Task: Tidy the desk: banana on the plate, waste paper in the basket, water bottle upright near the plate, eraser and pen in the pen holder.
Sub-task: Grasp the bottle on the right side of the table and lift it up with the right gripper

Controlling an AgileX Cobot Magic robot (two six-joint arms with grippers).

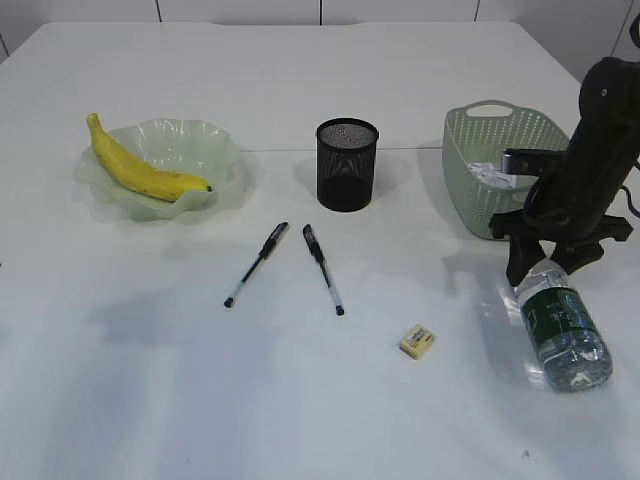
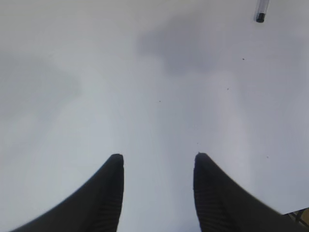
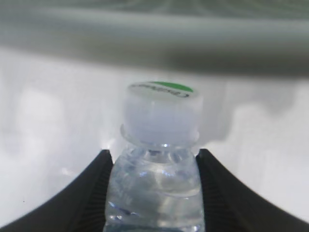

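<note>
Your exterior view looks down at a slant across the desk (image 1: 300, 400), left wrist camera faces bare tabletop, right wrist camera sits close behind the water bottle (image 3: 157, 164), perhaps facing the basket (image 3: 154, 29), bottle shared with the exterior view.

Beyond the far edge of the desk (image 1: 300, 420) stood what looked like a pale panelled wall (image 1: 240, 9), split by thin dark upright seams, and a small dim patch (image 2: 303, 218) showed past another desk edge.

The water bottle (image 3: 157, 164) runs off the right wrist view's bottom edge; the basket (image 3: 154, 34) behind is blurred.
</note>
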